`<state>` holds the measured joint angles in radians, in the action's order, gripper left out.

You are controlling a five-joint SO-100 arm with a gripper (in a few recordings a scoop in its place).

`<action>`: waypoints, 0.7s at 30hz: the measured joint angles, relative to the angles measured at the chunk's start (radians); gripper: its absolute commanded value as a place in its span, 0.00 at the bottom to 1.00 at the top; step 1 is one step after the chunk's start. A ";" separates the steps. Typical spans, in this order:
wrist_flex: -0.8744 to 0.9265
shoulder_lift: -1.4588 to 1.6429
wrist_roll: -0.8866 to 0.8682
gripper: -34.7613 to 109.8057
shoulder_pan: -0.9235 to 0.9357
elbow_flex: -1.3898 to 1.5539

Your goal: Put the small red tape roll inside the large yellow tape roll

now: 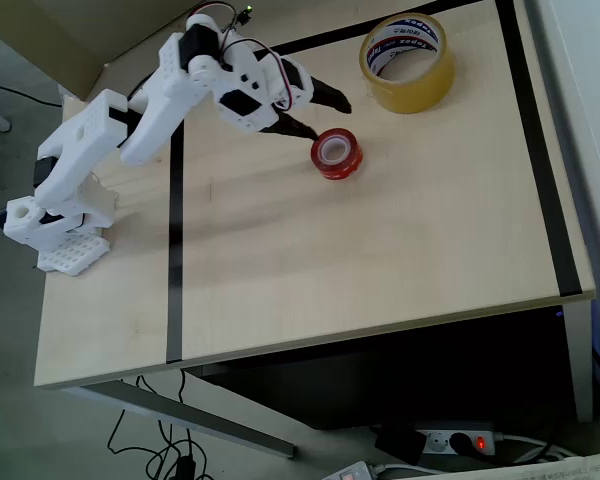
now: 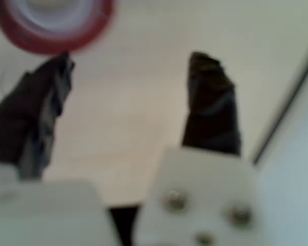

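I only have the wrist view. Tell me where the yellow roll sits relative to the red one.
Observer: In the overhead view the large yellow tape roll lies up and to the right of the small red tape roll, apart from it.
Operator: Give me the gripper's line-up.
Observer: The gripper is open; its lower finger tip is next to the red roll's left edge, so the roll is not between the fingers.
Operator: Report the yellow roll's pose.
Observer: It lies flat, hole up, near the table's far edge.

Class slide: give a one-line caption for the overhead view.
White arm's open gripper reaches toward the small red tape roll, large yellow tape roll waiting beyond.
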<state>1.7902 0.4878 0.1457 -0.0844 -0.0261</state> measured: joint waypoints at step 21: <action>-0.006 0.034 -0.005 0.45 -0.029 0.321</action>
<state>1.7840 0.5216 0.1411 -0.1135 0.2945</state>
